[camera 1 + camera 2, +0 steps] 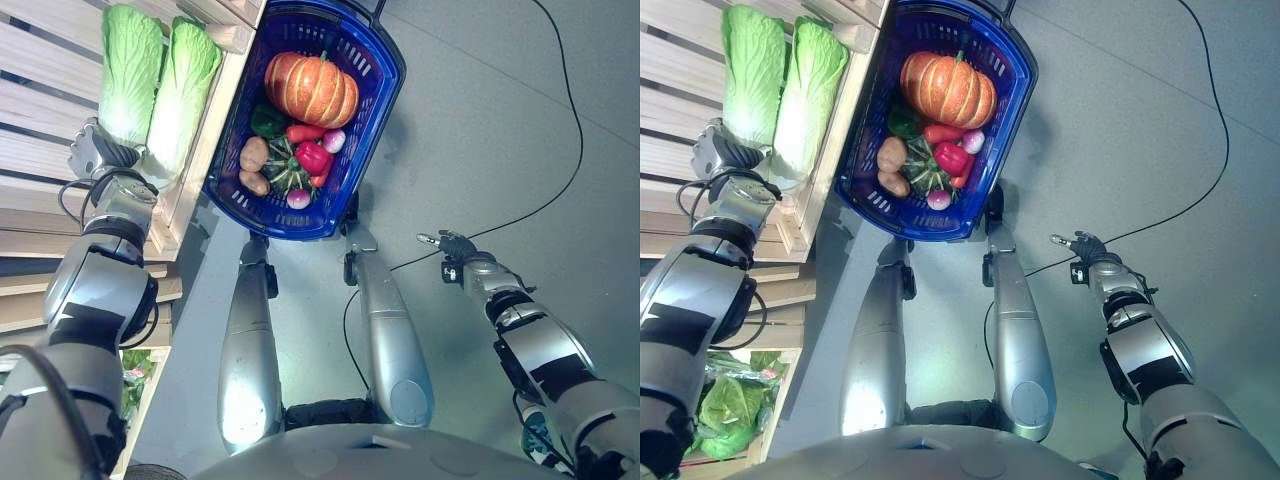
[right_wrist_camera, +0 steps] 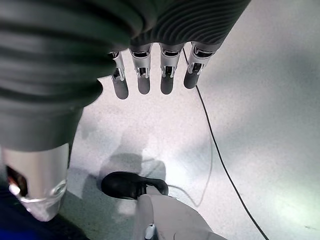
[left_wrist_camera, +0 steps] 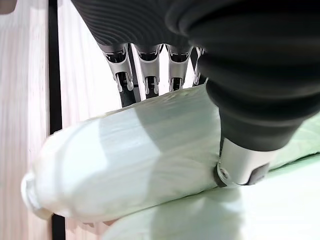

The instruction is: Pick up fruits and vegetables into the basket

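Two pale green napa cabbages lie side by side on a slatted wooden shelf [image 1: 40,70] at the upper left. My left hand [image 1: 98,150] is at the white stem end of the left cabbage [image 1: 130,70], which shows close up in the left wrist view as the cabbage [image 3: 130,165] pressed against the hand [image 3: 250,65]. The right cabbage [image 1: 185,90] lies beside it. The blue basket [image 1: 385,90] stands on the floor by the shelf, holding a pumpkin [image 1: 312,88], a red pepper [image 1: 312,157], potatoes [image 1: 254,154] and other vegetables. My right hand [image 1: 455,245] hangs open over the floor at the right, holding nothing.
The shelf's wooden front edge [image 1: 205,150] runs between the cabbages and the basket. Leafy greens [image 1: 725,410] lie on a lower level at the bottom left. Grey floor [image 1: 480,130] stretches to the right of the basket.
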`<state>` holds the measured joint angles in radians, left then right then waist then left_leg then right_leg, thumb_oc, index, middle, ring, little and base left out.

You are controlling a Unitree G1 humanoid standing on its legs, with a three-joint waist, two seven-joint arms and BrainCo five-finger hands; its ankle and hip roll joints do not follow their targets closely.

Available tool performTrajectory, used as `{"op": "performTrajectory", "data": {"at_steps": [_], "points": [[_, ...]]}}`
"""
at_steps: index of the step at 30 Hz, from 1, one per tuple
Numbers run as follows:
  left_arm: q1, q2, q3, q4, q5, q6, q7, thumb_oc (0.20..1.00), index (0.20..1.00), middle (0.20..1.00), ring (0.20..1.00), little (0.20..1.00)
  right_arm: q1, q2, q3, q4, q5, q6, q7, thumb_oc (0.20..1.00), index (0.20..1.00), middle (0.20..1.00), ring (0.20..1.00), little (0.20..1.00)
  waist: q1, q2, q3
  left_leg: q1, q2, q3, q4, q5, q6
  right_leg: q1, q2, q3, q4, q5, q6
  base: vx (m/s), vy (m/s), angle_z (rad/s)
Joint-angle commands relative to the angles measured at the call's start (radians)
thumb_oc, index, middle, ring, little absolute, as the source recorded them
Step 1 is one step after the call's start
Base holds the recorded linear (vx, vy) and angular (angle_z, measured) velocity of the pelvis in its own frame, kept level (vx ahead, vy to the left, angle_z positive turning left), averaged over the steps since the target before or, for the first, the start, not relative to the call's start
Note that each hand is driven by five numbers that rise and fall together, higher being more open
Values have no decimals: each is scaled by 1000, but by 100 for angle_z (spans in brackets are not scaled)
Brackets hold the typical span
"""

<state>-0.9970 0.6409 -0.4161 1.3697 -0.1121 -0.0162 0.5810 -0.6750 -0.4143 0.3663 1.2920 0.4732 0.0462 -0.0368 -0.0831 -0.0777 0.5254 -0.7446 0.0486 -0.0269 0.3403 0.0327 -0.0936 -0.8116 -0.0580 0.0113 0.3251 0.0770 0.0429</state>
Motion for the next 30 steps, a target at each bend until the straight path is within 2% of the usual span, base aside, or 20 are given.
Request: {"op": "performTrajectory", "data": {"at_steps": [1,5,8,11,15,17,21,23,25,27,30], "points": [[91,-54,120,-16,-147,-149,-15,200,200,200,200,200,77,-32,-13,-6,56,-41,-19,1000,1000,1000,1000,1000,11,21,-5,9,-57,19,-13,-13,22,74,34,-55,18,-87,7,0,0,0],[136,-53,178,-95,-193,-250,22,200,200,200,200,200,78,-39,-41,-28,95,-80,-35,1000,1000,1000,1000,1000,21,28,-5,22,-59,16,-14,-16,21,90,30,-59,13,-88,8,-5,-42,2],[190,-61,236,-208,-206,-335,77,200,200,200,200,200,87,-43,-79,-68,144,-136,-54,1000,1000,1000,1000,1000,32,28,-5,32,-61,12,-20,-15,22,103,28,-63,8,-87,9,-9,-72,2],[222,-78,262,-306,-193,-399,102,200,200,200,200,200,90,-36,-103,-113,189,-186,-75,1000,1000,1000,1000,1000,42,27,-5,39,-64,7,-23,-18,22,113,29,-66,6,-89,7,-6,-65,5],[264,-95,261,-425,-128,-450,141,200,200,200,200,200,99,-36,-121,-220,234,-216,-103,1000,1000,1000,1000,1000,50,28,-5,47,-66,3,-29,-25,23,119,32,-69,9,-97,6,-3,-38,4],[270,-97,249,-465,-78,-465,159,200,200,200,200,200,98,-35,-125,-269,249,-236,-111,1000,1000,1000,1000,1000,50,29,-5,46,-67,2,-37,-16,23,118,32,-70,4,-90,5,0,0,0],[287,-92,198,-591,38,-448,189,200,200,200,200,200,118,-35,-134,-431,267,-278,-135,1000,1000,1000,1000,1000,50,30,-5,49,-66,7,-42,-16,24,121,34,-72,4,-90,5,0,0,0],[291,-81,169,-645,140,-445,209,200,200,200,200,200,141,-33,-137,-527,276,-304,-148,1000,1000,1000,1000,1000,46,30,-5,57,-65,10,-43,-22,24,127,35,-71,5,-94,7,0,0,0],[287,-75,156,-659,172,-443,223,200,200,200,200,200,146,-33,-139,-551,277,-313,-147,1000,1000,1000,1000,1000,44,31,-5,57,-64,12,-44,-21,24,127,34,-72,5,-93,8,0,0,0],[276,-50,129,-709,271,-434,239,200,200,200,200,200,156,-40,-136,-643,280,-348,-151,1000,1000,1000,1000,1000,39,34,-5,58,-62,18,-46,-20,23,127,33,-72,3,-91,9,-5,15,2],[262,-25,102,-747,339,-423,238,200,200,200,200,200,162,-42,-130,-705,280,-374,-152,1000,1000,1000,1000,1000,34,37,-5,56,-62,20,-52,-14,22,124,32,-72,-1,-83,12,-10,10,2]]}}
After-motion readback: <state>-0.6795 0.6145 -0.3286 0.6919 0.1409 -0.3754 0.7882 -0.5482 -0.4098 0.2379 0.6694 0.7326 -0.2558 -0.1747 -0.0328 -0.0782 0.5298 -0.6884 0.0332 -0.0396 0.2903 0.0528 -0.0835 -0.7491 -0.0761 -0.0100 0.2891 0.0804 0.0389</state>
